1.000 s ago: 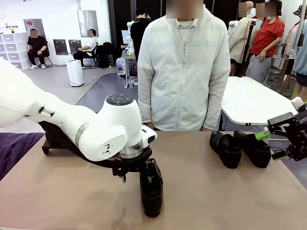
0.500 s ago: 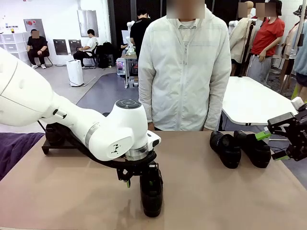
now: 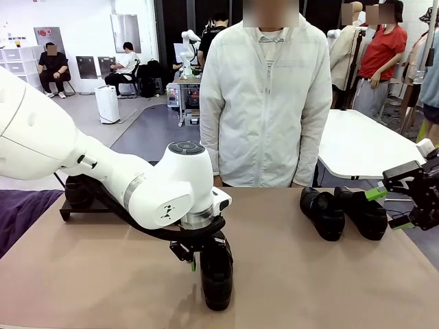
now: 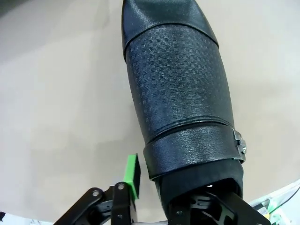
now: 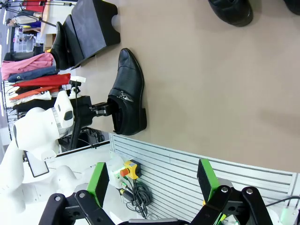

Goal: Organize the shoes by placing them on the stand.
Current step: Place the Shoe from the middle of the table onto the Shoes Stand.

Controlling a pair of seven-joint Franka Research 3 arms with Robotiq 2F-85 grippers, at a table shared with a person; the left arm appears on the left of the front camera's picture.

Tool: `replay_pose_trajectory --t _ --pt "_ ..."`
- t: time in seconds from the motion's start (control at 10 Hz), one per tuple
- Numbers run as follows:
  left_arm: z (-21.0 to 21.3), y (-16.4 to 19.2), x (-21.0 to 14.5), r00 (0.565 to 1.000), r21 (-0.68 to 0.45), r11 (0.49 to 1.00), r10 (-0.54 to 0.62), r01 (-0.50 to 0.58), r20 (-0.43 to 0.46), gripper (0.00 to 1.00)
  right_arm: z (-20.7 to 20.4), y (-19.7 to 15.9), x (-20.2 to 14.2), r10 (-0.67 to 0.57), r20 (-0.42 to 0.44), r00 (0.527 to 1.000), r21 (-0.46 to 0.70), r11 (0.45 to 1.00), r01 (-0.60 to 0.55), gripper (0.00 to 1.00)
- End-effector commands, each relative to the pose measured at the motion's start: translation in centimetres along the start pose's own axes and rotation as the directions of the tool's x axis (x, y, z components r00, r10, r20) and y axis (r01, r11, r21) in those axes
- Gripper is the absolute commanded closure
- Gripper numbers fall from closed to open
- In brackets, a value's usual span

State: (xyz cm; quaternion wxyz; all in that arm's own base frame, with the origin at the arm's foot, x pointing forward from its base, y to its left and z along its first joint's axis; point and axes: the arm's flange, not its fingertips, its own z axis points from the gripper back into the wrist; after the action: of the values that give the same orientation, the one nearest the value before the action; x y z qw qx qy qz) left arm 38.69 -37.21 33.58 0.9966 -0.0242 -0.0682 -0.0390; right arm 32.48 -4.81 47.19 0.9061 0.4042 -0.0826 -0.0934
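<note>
The left arm (image 3: pixel 137 185) has swung in and dropped since a second ago. Its rounded white wrist housing now sits closer to the middle of the bench (image 3: pixel 309 274), right over the shoe (image 3: pixel 218 281). The left fingers (image 4: pixel 132 172) stood wide then; now they have drawn in and straddle the shoe's side wall, one green pad just outside it, the other down inside the opening. A sliver of bench shows between the outer pad and the leather, so I cannot tell whether the pinch has bitten. The shoe itself hasn't budged: same spot near the robot-side edge, mid-bench, sole flat down.

On the right, no change. The right fingers (image 5: pixel 99 182) hang released, pads well apart, off the bench's end. The pair of shoes (image 3: pixel 343 212) sits side by side near the person (image 3: pixel 267 103), as before.

Up close, the shoe's upper is embossed with a fine grid of little squares, and the toe is smoother and glossier. A pebbled strap (image 4: pixel 192 150) wraps across, with a small metal buckle (image 4: pixel 239 143) at its end. The bench is matte tan. The stand (image 5: pixel 91 26) is made of flat, black, sloped panels, with a fourth shoe (image 5: pixel 60 42) propped on it.
</note>
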Motion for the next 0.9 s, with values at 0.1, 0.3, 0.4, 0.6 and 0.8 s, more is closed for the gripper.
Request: replay_pose_trajectory --t 0.1,0.3,0.4,0.6,0.8 --pt "0.5 -1.2 -0.2 0.999 0.031 0.999 -0.031 0.030 0.041 1.00 0.4 0.0 0.0 0.011 -0.008 1.000 -0.015 1.000 -0.011 0.00" --pt "1.2 -1.4 -0.9 0.994 0.020 0.997 -0.074 0.073 0.081 1.00 0.4 0.0 0.0 0.011 -0.008 1.000 -0.015 1.000 -0.011 0.00" --pt "2.4 -1.5 -2.0 0.987 0.018 0.994 -0.109 0.107 0.120 1.00 0.4 0.0 0.0 0.011 -0.008 1.000 -0.015 1.000 -0.011 0.00" --pt "6.9 0.2 -4.6 0.937 0.018 0.960 -0.278 0.280 0.213 1.00 0.4 0.0 0.0 0.011 -0.008 1.000 -0.015 1.000 -0.011 0.00" --pt "12.5 5.3 -7.8 0.878 0.033 0.940 -0.330 0.340 0.347 1.00 0.4 0.0 0.0 0.011 -0.008 1.000 -0.015 1.000 -0.011 0.00"
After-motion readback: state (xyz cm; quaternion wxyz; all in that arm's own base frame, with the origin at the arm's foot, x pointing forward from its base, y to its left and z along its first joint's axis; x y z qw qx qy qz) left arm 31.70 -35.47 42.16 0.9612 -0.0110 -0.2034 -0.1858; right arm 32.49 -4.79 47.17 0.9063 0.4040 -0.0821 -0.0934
